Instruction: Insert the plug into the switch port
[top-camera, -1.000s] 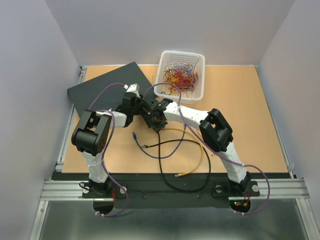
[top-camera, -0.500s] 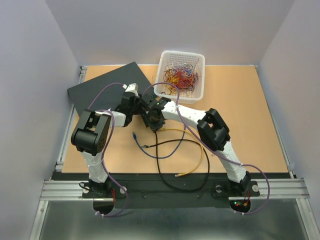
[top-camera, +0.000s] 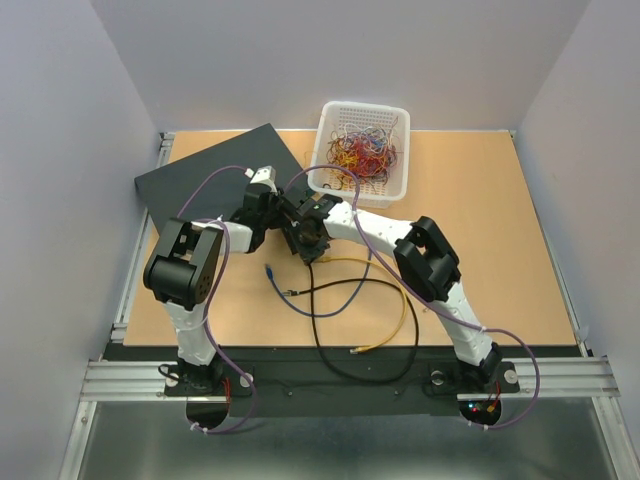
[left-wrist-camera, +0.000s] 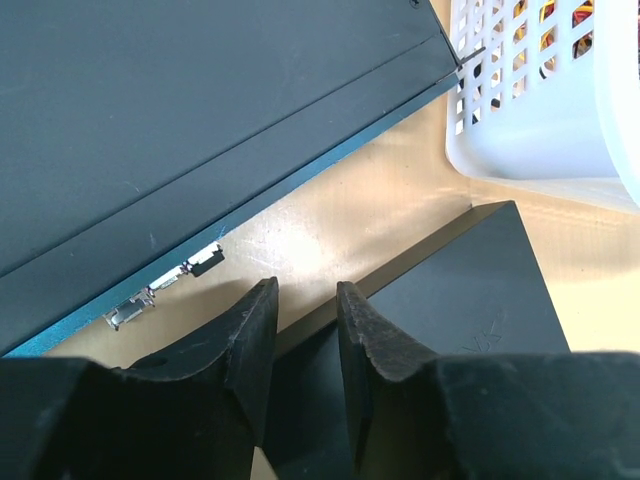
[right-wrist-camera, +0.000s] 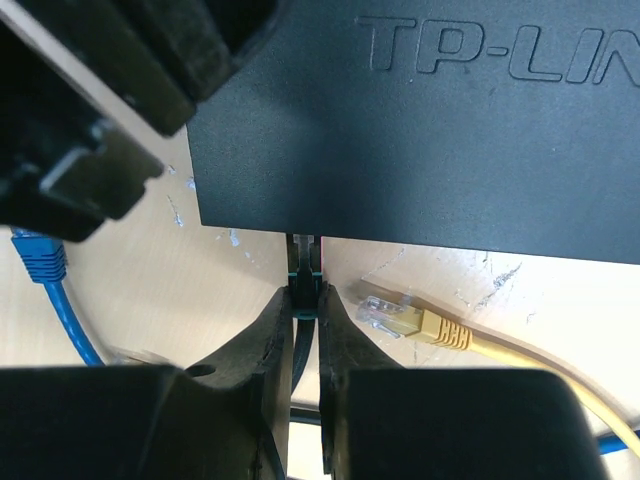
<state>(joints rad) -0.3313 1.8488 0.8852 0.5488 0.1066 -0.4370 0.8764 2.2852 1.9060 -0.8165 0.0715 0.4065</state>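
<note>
the small black box (right-wrist-camera: 420, 130) bears raised letters reading "tp-lin", cut off at the edge.

Matt black plastic switch (right-wrist-camera: 420, 130), white plastic lattice basket (left-wrist-camera: 530, 165), scuffed pale wooden table (left-wrist-camera: 350, 220)

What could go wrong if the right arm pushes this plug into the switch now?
The plug in the right gripper meets the switch edge, but the port itself is hidden; if misaligned, pushing may just slide the switch. The loose yellow plug lies beside that gripper and could snag. The left gripper is crowded close, so the two grippers could bump.
</note>
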